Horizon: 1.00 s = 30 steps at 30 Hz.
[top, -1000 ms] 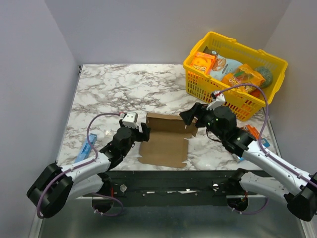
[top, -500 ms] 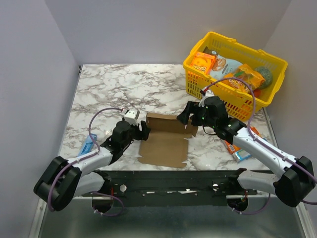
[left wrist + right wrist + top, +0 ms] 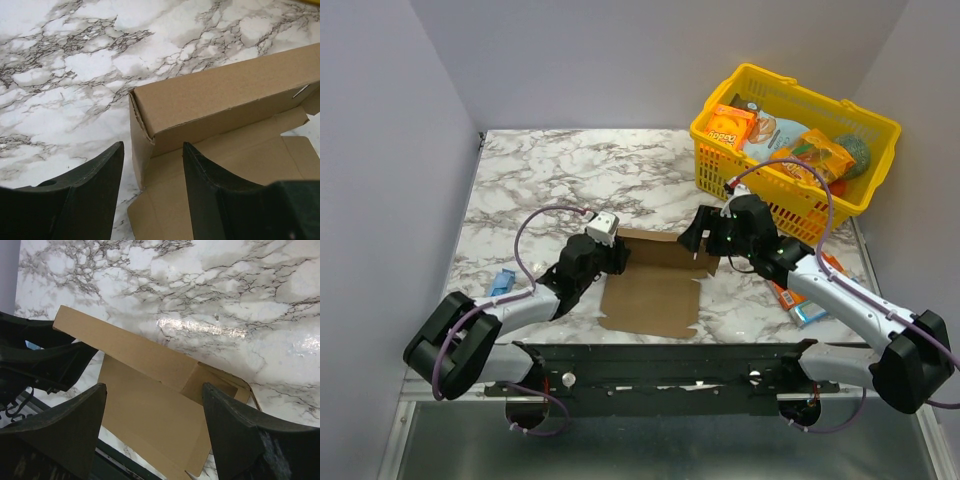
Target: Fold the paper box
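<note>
Paper box fold: early stage, one wall up, the rest flat.

I see the paper box (image 3: 655, 290) on the marble table (image 3: 550, 180) between the two arms, near the front edge and well apart from the yellow basket (image 3: 790, 110). Its far long panel stands up as a wall, while the base panel and near flaps lie flat. My read is that most folds are left: end tabs, side walls, front closure. Left gripper (image 3: 152, 145) is open, fingers straddling the wall's left corner with a gap on either side, so no grip. Right gripper (image 3: 154, 387) is spread wide over the wall's right end, where a small tab looks bent inward. It holds nothing.
</note>
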Available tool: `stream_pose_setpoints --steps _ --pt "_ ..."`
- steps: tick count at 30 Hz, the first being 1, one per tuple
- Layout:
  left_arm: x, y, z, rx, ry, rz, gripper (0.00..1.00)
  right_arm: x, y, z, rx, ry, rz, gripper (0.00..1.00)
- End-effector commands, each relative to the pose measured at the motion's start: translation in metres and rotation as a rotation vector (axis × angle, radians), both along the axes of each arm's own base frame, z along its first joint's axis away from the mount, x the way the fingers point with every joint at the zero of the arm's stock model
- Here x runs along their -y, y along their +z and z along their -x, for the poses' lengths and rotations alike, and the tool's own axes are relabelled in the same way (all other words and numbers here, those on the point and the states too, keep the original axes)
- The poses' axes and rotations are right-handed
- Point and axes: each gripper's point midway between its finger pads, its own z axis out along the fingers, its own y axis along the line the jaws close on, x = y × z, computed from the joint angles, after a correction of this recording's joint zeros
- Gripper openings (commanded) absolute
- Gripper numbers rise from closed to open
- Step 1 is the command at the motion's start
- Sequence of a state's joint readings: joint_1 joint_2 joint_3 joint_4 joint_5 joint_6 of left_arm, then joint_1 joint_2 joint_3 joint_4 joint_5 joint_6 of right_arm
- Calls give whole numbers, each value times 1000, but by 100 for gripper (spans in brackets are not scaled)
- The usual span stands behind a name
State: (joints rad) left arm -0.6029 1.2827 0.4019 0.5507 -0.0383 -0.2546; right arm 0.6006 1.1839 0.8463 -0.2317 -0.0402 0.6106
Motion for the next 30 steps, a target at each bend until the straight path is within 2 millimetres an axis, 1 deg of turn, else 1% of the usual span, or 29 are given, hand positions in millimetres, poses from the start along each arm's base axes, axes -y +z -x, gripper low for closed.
stream_pose_setpoints --steps 1,3,7,9,10,14,15,18,19,21,22,26,27,30 --pt "2 7 -10 60 24 -46 57 0 -9 5 -51 -5 -2 84" --pt "7 6 -9 71 13 -68 56 0 -11 5 -58 -2 1 84" --pt "13 3 -10 78 3 -85 48 -1 -15 3 -69 -13 0 84" --pt "15 1 -11 82 7 -93 47 -1 -16 2 -69 -16 -1 84" --pt "16 1 -11 83 6 -97 43 -1 -17 2 -74 -25 -6 84" --pt "19 -2 -12 87 -1 -110 38 3 -15 -3 -44 -66 -24 83" --pt "20 -2 -12 88 -1 -113 37 5 -17 -3 -45 -73 -23 82" --pt "21 -3 -11 88 -6 -116 35 5 -15 -5 -36 -101 -66 78" --pt "21 -4 -10 89 -6 -117 35 7 -20 -3 -52 -117 -80 77" --pt "21 -3 -8 92 -10 -116 34 7 -17 -6 -40 -136 -117 74" --pt "21 -4 -8 92 -11 -116 34 8 -22 -4 -54 -152 -132 73" --pt "23 -3 -5 98 -20 -113 34 6 -17 -8 -29 -181 -213 69" --pt "23 -3 -4 98 -20 -112 34 7 -17 -9 -28 -187 -226 66" --pt "24 -4 -1 99 -26 -110 33 5 -15 -10 -16 -201 -272 61"
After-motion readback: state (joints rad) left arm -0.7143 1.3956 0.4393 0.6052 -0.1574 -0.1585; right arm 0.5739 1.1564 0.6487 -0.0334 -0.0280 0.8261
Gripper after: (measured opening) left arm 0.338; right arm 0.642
